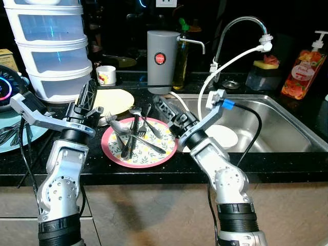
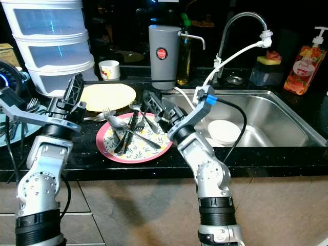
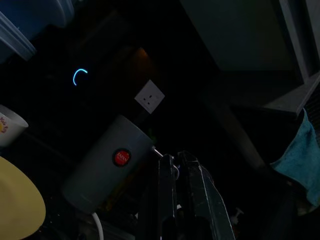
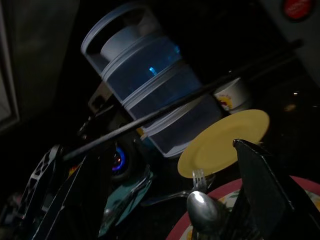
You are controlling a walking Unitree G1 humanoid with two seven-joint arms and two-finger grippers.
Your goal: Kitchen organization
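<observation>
Cutlery (image 1: 134,134) piled on pink plate (image 1: 165,152), handles toward robot. Right gripper (image 1: 165,108) jaws apart; left gripper (image 1: 88,96) jaws together.

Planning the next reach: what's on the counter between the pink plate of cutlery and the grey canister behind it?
In the left eye view, the yellow plate lies between the pink plate and the grey canister, offset left; directly between them is bare black counter.
</observation>
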